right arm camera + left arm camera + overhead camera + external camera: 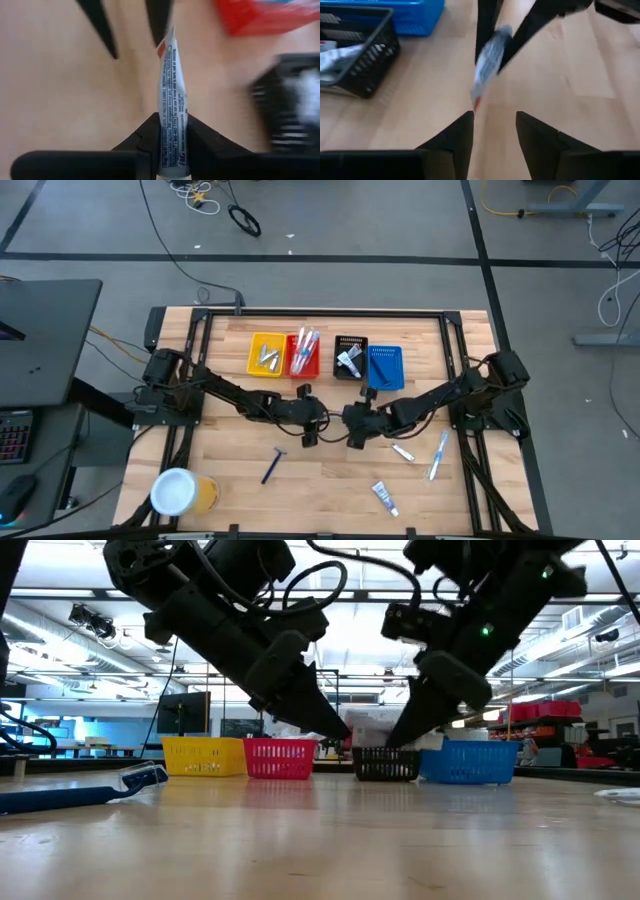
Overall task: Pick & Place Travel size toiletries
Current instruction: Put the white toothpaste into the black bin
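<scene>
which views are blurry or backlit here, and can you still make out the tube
Left wrist view: the tube is smeared by motion. Right wrist view: tube print is sharp between the right gripper fingers, bins behind blurred. Low view: both arms are dark silhouettes against bright ceiling lights.

Both arms are matte black, built of chunky jointed segments. Black cables loop above the left claw (pixel 335 730). A small green light glows above the right claw (pixel 395 735). Each claw ends in two tapered, pointed black fingers (pixel 457 137).

Both arms crowd table centre, four bins (pixel 325 356) block behind, loose toiletries on the wood (pixel 320 480) in front
</scene>
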Robot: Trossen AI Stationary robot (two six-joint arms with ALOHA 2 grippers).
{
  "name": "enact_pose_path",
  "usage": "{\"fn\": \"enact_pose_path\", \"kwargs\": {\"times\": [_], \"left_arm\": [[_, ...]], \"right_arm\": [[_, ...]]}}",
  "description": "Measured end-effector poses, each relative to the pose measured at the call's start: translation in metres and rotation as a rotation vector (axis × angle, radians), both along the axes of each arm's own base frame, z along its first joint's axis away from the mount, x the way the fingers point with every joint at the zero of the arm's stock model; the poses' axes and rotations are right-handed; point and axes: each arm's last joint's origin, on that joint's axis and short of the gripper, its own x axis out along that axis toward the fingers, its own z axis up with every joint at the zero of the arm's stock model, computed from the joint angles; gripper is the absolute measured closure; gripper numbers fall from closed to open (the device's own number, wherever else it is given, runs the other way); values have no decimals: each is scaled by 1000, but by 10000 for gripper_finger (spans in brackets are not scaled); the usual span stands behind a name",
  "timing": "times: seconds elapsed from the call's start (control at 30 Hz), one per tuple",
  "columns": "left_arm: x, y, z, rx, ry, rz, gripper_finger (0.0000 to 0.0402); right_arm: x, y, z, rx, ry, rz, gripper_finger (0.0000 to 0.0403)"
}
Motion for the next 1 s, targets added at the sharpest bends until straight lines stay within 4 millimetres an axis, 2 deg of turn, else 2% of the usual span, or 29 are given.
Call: {"fn": "enact_pose_path", "kwargs": {"times": [0.13,0.27,0.33,0.53,0.7,0.87,1.0], "left_arm": [[0,0,0,-1,6,-1,235],[1,5,0,-2,-3,13,235],[2,8,0,-1,-6,25,235],[3,15,1,-2,-8,43,235],[3,19,1,-1,-8,56,235],[3,19,1,22,-3,39,235],[3,20,1,43,0,25,235]], "right_arm": [[-3,-11,17,-177,-6,-87,328],[0,-34,23,-329,-95,-295,328],[3,-48,25,-340,-114,-348,328],[11,-103,24,-161,-119,-413,328],[6,-143,16,19,-105,-396,323],[-4,-163,7,46,-61,-416,289],[-6,-169,7,46,-60,-418,251]]}}
